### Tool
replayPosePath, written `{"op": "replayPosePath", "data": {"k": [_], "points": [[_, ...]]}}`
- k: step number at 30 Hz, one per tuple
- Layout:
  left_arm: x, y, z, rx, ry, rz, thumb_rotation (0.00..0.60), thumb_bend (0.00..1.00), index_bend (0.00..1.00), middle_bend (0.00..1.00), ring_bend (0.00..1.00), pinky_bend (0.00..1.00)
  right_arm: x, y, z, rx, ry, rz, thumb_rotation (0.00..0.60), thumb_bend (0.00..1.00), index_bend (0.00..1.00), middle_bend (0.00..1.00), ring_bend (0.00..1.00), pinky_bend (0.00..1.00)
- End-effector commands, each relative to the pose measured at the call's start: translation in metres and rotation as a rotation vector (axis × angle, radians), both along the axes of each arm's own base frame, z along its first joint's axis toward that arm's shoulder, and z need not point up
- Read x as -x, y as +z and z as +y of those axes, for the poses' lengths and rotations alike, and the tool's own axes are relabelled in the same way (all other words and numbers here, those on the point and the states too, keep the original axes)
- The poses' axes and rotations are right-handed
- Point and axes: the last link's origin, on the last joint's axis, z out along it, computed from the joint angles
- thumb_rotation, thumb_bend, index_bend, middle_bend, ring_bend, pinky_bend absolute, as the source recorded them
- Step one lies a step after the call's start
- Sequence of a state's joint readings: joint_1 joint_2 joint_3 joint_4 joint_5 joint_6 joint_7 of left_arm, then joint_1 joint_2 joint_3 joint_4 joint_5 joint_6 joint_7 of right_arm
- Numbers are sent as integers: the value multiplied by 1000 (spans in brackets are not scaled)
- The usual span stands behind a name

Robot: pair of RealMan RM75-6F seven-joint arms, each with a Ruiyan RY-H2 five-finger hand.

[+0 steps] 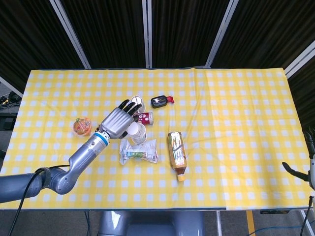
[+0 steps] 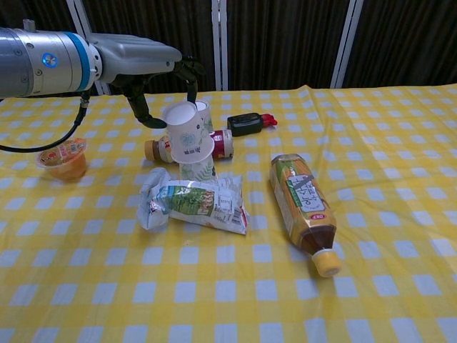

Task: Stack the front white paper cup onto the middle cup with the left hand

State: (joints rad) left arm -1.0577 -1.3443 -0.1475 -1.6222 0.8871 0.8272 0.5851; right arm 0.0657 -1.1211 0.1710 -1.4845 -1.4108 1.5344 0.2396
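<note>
White paper cup (image 2: 187,133), upside down with its long axis near vertical and slightly tilted, sits over the middle cup (image 2: 196,168). Left hand (image 2: 146,68) grasps its top from above; right hand (image 1: 309,164) state unclear.

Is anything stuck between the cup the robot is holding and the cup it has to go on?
Nothing visible is. The left hand holds the front white paper cup upside down, right on top of the middle cup. The snack packet lies in front of the cups and the can behind them, neither between.
</note>
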Motion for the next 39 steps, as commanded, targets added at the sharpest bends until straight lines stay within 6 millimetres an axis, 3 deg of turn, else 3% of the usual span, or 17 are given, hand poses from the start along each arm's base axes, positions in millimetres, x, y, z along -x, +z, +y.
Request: {"op": "replayPosePath", "data": {"k": [1, 4, 9, 17, 22, 26, 33, 39], "points": [[1, -4, 2, 6, 6, 3, 600, 288, 209, 0, 0, 0, 0, 0, 0, 1, 1, 6, 600, 44, 0, 0, 0, 0], [3, -8, 3, 13, 11, 16, 600, 155, 67, 0, 0, 0, 0, -1, 0, -2, 0, 7, 600, 44, 0, 0, 0, 0], [4, -6, 2, 6, 16, 2, 600, 127, 1, 0, 0, 0, 1, -2, -1, -6, -5, 11, 600, 45, 0, 0, 0, 0], [11, 10, 8, -46, 30, -33, 600, 127, 26, 0, 0, 0, 1, -4, -1, -12, -11, 19, 600, 44, 0, 0, 0, 0], [25, 26, 31, -132, 71, 3, 600, 127, 94, 0, 0, 0, 3, -5, -3, -12, -28, 30, 600, 44, 0, 0, 0, 0], [28, 26, 46, -156, 101, 14, 600, 128, 117, 0, 0, 0, 3, -6, -4, -10, -31, 40, 600, 44, 0, 0, 0, 0], [31, 15, 79, -160, 179, 30, 600, 128, 61, 0, 0, 0, 3, -8, -6, -4, -36, 54, 600, 44, 0, 0, 0, 0], [29, 5, 98, -153, 212, 34, 600, 131, 152, 0, 0, 0, 6, -9, -7, -5, -50, 63, 600, 43, 0, 0, 0, 0]]}}
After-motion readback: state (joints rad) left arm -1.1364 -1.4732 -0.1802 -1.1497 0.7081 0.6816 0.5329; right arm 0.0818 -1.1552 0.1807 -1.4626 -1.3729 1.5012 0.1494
